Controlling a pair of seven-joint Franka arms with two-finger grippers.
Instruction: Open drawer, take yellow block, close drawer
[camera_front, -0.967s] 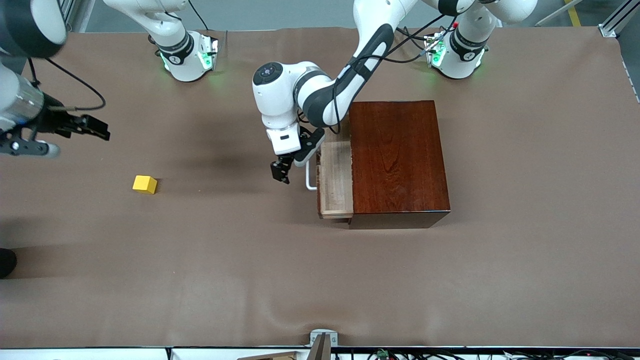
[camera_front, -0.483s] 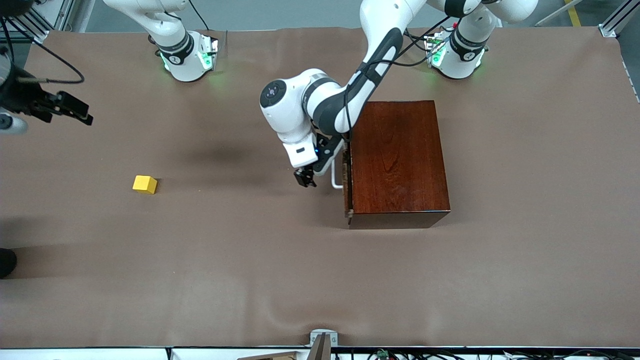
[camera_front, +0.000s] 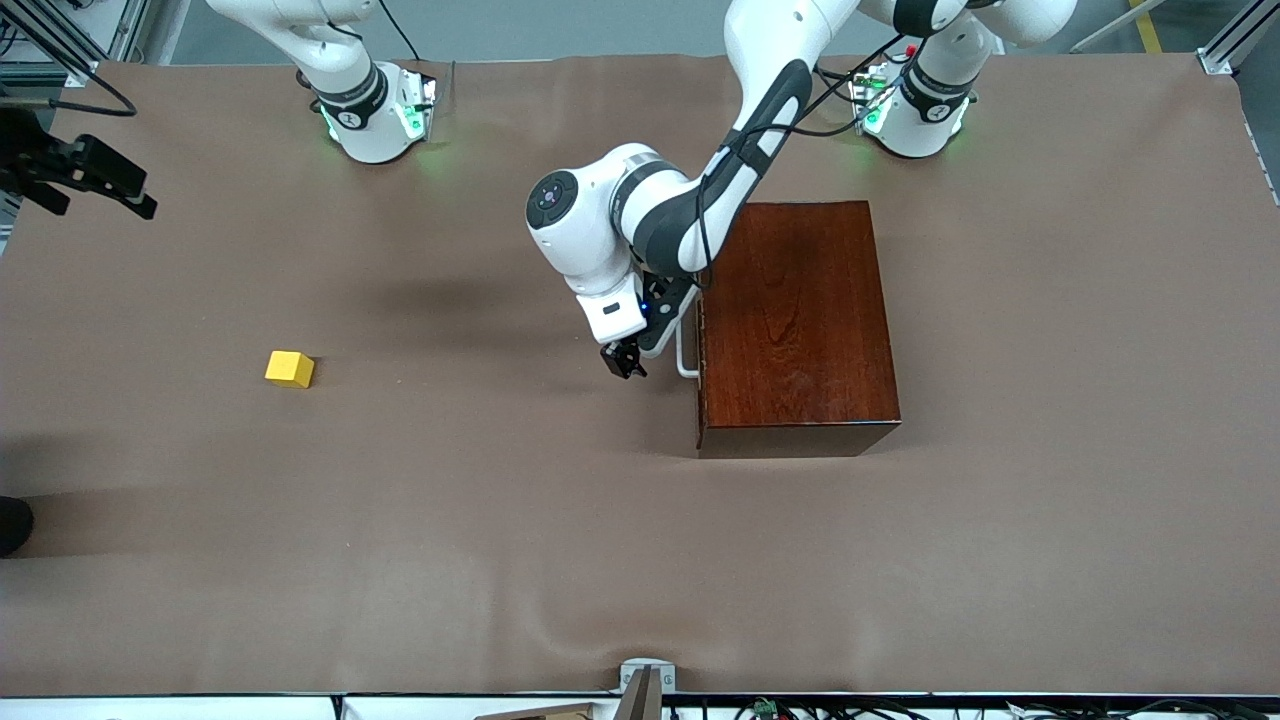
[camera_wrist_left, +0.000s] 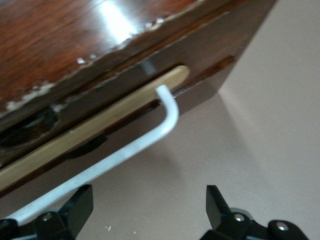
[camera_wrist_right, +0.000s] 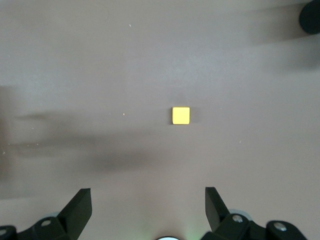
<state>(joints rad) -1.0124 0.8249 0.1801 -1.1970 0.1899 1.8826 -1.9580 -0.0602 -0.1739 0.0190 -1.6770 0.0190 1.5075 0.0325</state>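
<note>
Sitting flush in its box (camera_front: 797, 320), the drawer (camera_wrist_left: 95, 127) was closed; the yellow block (camera_front: 290, 368) lay on the tabletop (camera_front: 450, 520). Left tool (camera_front: 624, 362) hung spread beside the handle (camera_wrist_left: 150, 137); right tool (camera_front: 90, 180) hovered, fingers apart.

Glossy wooden box (camera_front: 795, 320), matt tablecloth (camera_front: 450, 520)

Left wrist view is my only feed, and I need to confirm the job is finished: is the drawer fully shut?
Observer: Yes. In the front view the drawer sits in line with the box, with no tray showing. The left gripper is open beside the handle.
Operator: Where's the yellow block?
Observer: The yellow block lies on the table toward the right arm's end, well apart from the box.
Operator: And the right gripper?
Observer: The right gripper is open and empty, up over the table's edge at that end.
</note>
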